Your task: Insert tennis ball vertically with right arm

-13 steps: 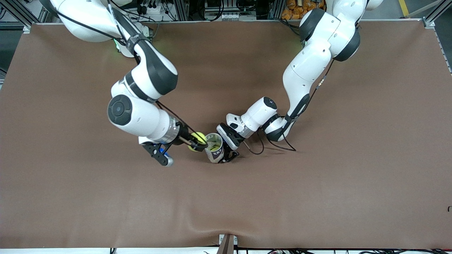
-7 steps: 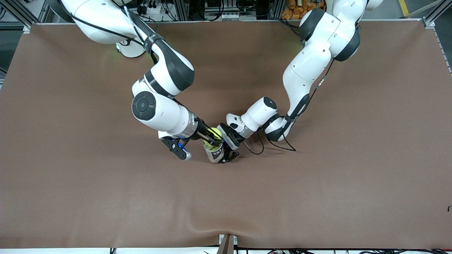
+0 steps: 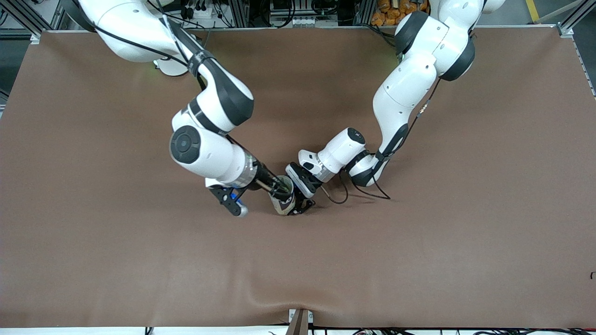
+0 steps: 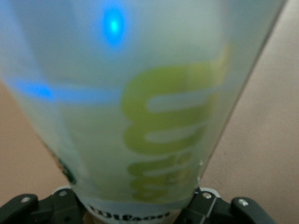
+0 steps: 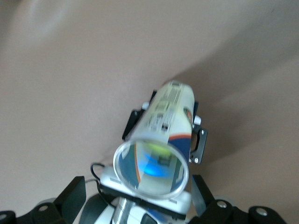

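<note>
Two robot arms (image 3: 205,135), one ball can (image 3: 282,194), one table (image 3: 465,232)

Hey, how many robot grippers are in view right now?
2. The left gripper is shut on the tennis ball can in the middle of the table. The right gripper is open over the can's mouth. None seems hidden.

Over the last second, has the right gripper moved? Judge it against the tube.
Yes. The right gripper travelled toward the left arm's end of the table and is now over the mouth of the tube.
</note>
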Controlling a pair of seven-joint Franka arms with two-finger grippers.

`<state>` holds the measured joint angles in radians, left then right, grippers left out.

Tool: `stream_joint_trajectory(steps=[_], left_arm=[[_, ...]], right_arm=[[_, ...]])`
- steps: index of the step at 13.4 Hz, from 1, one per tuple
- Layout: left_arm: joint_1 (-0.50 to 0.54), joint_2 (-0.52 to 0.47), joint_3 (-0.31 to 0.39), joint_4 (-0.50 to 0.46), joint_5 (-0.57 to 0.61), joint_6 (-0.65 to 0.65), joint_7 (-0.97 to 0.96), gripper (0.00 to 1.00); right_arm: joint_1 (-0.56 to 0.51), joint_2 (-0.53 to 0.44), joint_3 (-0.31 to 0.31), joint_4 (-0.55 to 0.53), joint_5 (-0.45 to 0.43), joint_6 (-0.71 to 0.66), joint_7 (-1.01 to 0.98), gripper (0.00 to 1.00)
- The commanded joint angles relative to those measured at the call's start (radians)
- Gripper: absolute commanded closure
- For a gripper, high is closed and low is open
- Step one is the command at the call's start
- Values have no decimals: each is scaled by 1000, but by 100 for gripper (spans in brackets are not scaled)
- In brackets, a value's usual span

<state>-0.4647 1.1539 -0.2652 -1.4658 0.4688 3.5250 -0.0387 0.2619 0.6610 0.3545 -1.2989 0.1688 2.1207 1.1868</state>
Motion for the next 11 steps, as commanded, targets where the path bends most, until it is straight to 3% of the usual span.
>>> stream_joint_trajectory(steps=[1,6,8,10,11], left_arm=[[-17,20,14,12,14,0,-4,22],[-9,15,12,12,13,0,-3,21],[-6,16,12,12,7,0,-4,0],[-5,18,12,10,13,2,-4,0],[-3,18,12,9,14,2,-4,0]], right_arm=[[-111,-44,17,-5,-11,-33,-114,0],[-315,-162,7,-43,-81,-275,-589,0],[-346,-278,1,-139,-126,-300,-674,0],[-337,-418,-54,-256,-178,-303,-742,0],[-320,-467,-112,-288,-178,-320,-829,0]])
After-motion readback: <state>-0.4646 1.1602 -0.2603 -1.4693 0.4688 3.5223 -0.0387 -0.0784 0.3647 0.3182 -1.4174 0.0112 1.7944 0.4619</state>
